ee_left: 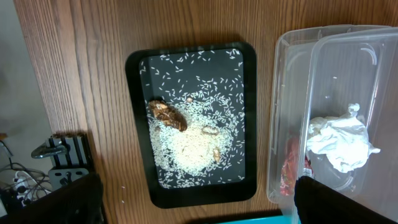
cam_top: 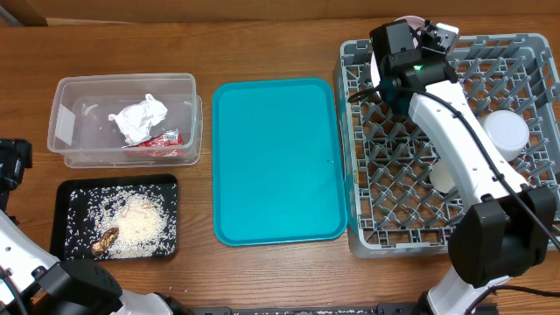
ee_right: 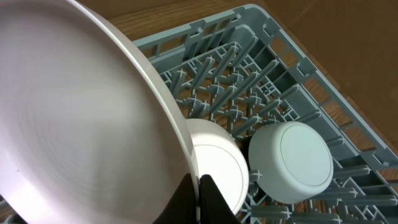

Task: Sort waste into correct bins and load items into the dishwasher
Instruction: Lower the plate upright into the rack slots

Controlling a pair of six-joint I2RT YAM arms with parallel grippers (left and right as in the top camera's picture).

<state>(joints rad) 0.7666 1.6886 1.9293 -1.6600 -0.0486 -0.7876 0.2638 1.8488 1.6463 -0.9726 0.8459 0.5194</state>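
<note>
- at the far left corner of the dish rack: large plate, tilted on edge, rim pinched by the right gripper, fingers closed tight on it; lower edge on the pegs or clear of them, cannot tell.
- filling the left part of the right wrist view, that same plate, blocking sight of the rack's left part.
- just beside its rim, inside the rack: smaller white dish, round, partly hidden behind the plate; saucer or cup, cannot tell.
- just right of that: bowl, upturned, base facing up.
- across the rack from its near edge: right arm, white, covering part of the smaller white dish from overhead.
- between rack and bins: teal tray, flat on the table.
- far left on the table: clear tub, with napkin crumpled in the middle and red wrapper just beside it on the near side.
- close alongside the tub's near wall: black tray, rice heaped at the centre with grains scattered around, brown scrap at the heap's edge, two smaller brown bits near it.
- above tray and tub: left gripper, jaws spread wide, nothing between them.
- tally: three white dishes, two bins, one napkin, one wrapper, one teal tray, two grippers.
</note>
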